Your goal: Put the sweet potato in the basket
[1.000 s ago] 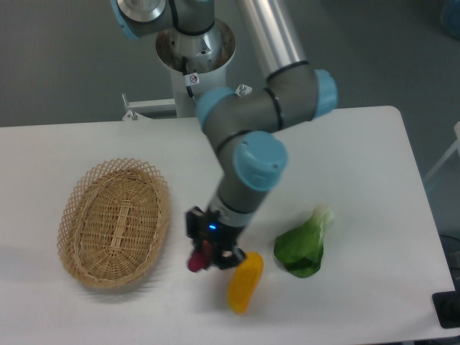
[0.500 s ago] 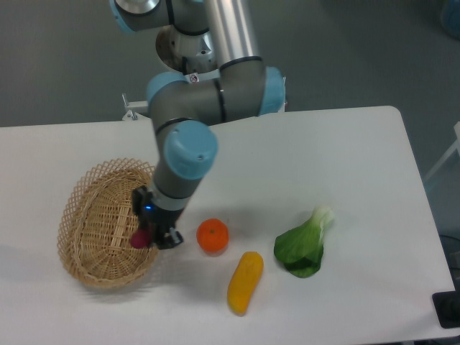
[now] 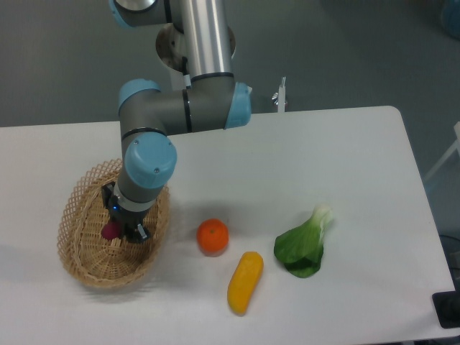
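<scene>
The light tan wicker basket [image 3: 83, 248] lies at the table's left. My gripper [image 3: 118, 231] hangs over the basket's middle, inside its rim. It is shut on the reddish-purple sweet potato [image 3: 110, 230], of which only the left end shows beside the fingers. The rest of the sweet potato is hidden by the gripper. I cannot tell whether it touches the basket floor.
A round orange fruit [image 3: 213, 237] sits right of the basket. A yellow-orange elongated vegetable [image 3: 245, 282] lies near the front edge. A green leafy vegetable [image 3: 305, 244] lies further right. The arm's base [image 3: 194, 43] stands at the back.
My gripper has carried the sweet potato left, from beside the yellow vegetable, over the basket's right rim, to above the basket's middle. The orange fruit is now uncovered.
</scene>
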Motion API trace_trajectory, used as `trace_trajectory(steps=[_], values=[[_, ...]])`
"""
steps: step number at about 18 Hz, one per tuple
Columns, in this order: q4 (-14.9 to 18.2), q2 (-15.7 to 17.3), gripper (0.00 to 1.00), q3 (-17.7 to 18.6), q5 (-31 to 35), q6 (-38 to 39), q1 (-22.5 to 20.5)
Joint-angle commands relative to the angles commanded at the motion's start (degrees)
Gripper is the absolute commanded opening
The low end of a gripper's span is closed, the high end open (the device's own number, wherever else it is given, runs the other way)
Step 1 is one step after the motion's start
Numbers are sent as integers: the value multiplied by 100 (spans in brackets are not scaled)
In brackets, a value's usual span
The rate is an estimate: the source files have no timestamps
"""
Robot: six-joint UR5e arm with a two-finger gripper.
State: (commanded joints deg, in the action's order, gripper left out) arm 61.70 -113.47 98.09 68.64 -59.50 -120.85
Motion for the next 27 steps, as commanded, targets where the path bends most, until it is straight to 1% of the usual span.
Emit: trace_trajectory(steps=[1,2,3,4,7,9,11,13,14,15,19,23,25,27], values=[[0,0,64,0,0,9,0],[-9,9,86,0,0,-9,0],[-9,9,94,0,0,-9,0],[-26,17,100,-9,0,0,0],[-35,175,100,-26,9,-9,-35],[-35,325,100,-79,227,-17,-183],[-35,500,100,-114,718,-35,-403],[8,597,100,-97,1437,-105,-632],[61,693,100,-88,1720,-271,-798],[79,773,100,-79,1836,-542,-983],[62,852,100,-105,1863,-1439,-1712],[70,861,100,-254,1863,-2370,-2433],[70,818,100,-377,1855,-2758,-2741],[62,704,100,-448,1846,-2996,-2996]])
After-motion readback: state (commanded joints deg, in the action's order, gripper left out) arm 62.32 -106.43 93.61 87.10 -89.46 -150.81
